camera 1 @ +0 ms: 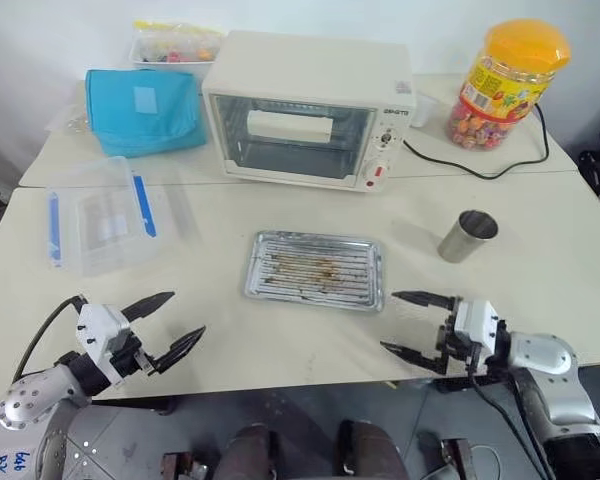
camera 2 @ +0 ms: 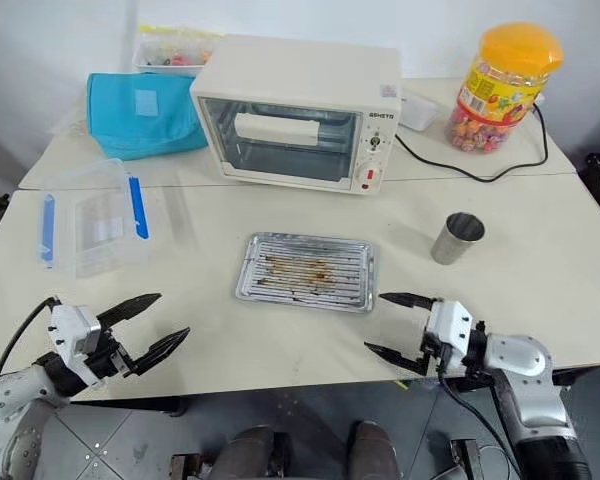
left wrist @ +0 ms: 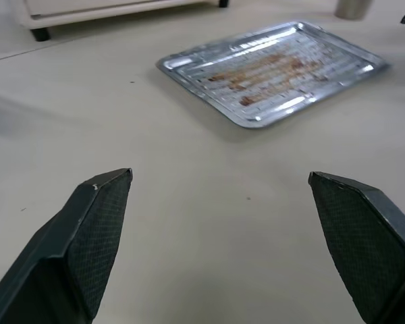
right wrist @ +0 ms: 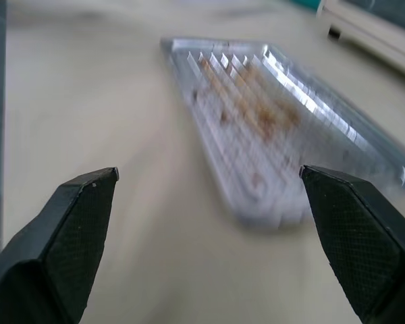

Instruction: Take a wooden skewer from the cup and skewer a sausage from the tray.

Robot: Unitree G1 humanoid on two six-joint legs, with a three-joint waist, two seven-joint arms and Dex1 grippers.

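Note:
The silver tray (camera 1: 270,272) lies in the middle of the table, showing its ridged bottom and brown grease stains, with no sausage in sight. To its right stands the steel cup (camera 1: 468,236); no wooden skewer shows in it. My left gripper (camera 1: 186,313) hovers open near the table's front edge, left of the tray. At the front right, just beside the tray's near right corner, my right gripper (camera 1: 389,321) is open too. Both wrist views look at the tray (left wrist: 277,67) between spread, empty fingers.
A white toaster oven (camera 1: 305,110) stands behind the tray, its black cord (camera 1: 480,170) trailing to the right. A clear plastic box with blue clips (camera 1: 100,215) sits at the left, a blue bag (camera 1: 145,110) behind it, and an orange-lidded candy jar (camera 1: 505,85) at the back right.

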